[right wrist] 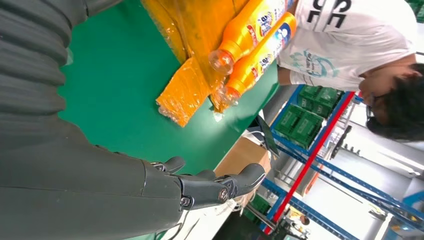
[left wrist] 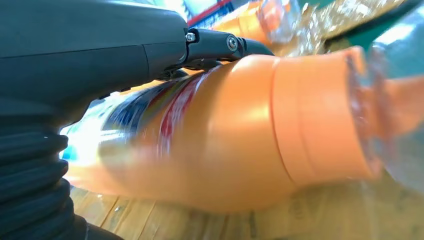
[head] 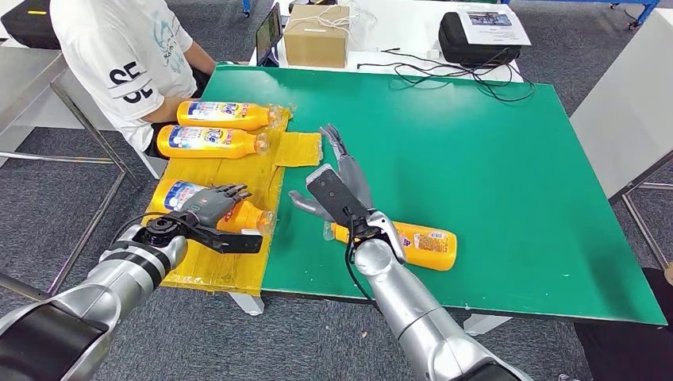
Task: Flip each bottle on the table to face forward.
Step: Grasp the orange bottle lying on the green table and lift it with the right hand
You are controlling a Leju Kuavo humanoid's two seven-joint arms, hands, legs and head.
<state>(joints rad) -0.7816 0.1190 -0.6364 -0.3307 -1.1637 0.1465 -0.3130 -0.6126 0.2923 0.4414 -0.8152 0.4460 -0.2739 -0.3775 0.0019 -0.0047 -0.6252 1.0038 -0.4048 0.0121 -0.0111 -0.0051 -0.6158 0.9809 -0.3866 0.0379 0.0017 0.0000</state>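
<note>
Fingers of the left hand (head: 213, 203) lie open over the nearest bottle (head: 238, 213) at eight o'clock; right hand (head: 340, 184) is spread, empty. Risk: smooth bottle rolling off the sheet (head: 298, 148) edge.

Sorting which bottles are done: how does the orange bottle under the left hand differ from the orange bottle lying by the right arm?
The orange plastic bottle under the left hand lies on the yellow crinkled sheet; the orange plastic bottle by the right arm lies on the green table top. The left hand rests on the first; the right hand hovers open above the table, holding nothing. Both lie on their sides.
</note>
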